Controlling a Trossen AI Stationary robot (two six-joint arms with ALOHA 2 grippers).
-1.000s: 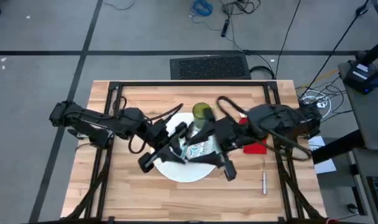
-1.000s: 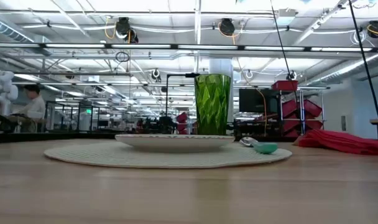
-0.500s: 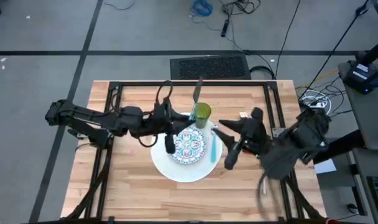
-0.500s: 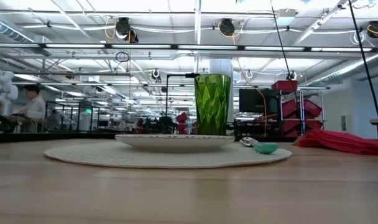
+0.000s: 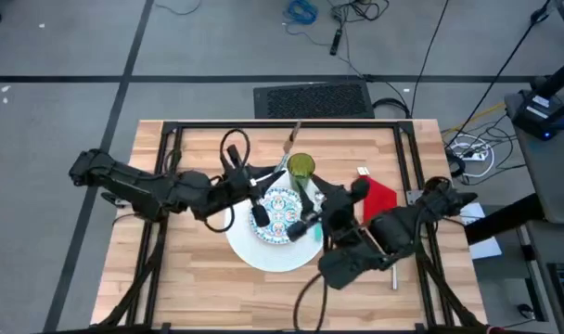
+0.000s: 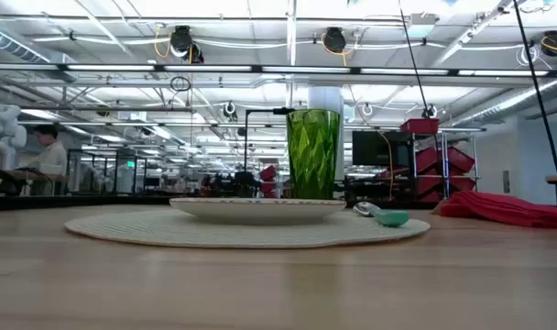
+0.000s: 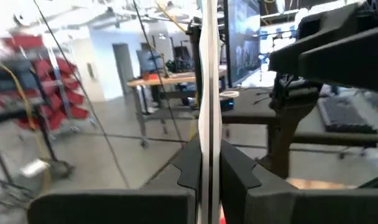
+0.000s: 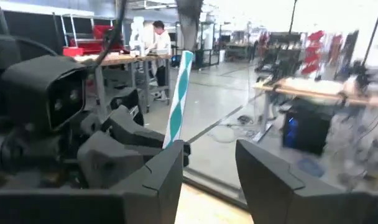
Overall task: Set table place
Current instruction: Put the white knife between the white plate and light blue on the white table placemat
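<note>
1. High: left gripper (image 5: 261, 206) and right gripper (image 5: 310, 221) crowd over the patterned plate (image 5: 280, 211); collision risk.
2. Low: green tumbler (image 6: 312, 153) stands behind that plate.
3. Left wrist: jaws pinch silver cutlery (image 7: 208, 93); could slip.
4. Right wrist: jaws spread; striped teal handle (image 8: 176, 99) is held in the left gripper's jaws.

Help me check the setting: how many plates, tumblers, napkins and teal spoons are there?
Plate: 1 (patterned plate)
Tumbler: 1
Napkin: 1
Teal spoon: 1
Total: 4
</note>
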